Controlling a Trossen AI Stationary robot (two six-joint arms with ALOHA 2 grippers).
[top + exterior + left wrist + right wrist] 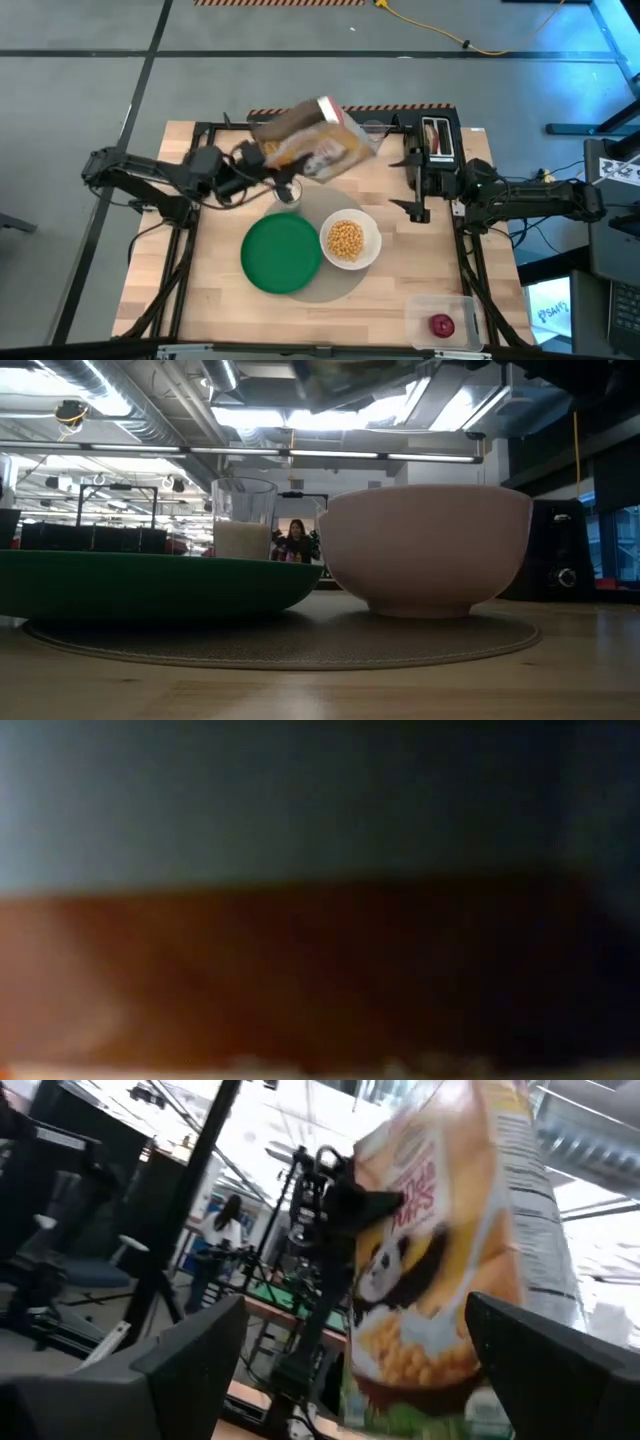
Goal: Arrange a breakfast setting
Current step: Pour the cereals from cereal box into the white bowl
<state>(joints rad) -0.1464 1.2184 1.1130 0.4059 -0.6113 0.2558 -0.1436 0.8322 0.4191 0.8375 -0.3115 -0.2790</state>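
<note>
Jaws: right gripper (350, 1350) spread, empty, at 3 o'clock; left gripper (262, 160) pinched the cereal box (312, 140) over the glass (288, 192), 12 o'clock of the plate (281, 253). Box judged light, crushable; hold flat sides.

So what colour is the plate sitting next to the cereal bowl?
Green. The plate shows best in the high view, beside the white bowl on the grey mat.

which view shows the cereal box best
The right wrist view: the cereal box is large in the frame, its panda print readable, between open right gripper fingers. The high view shows it tilted and blurred in the left gripper. The low view and left wrist view show nothing recognisable of the box.
</note>
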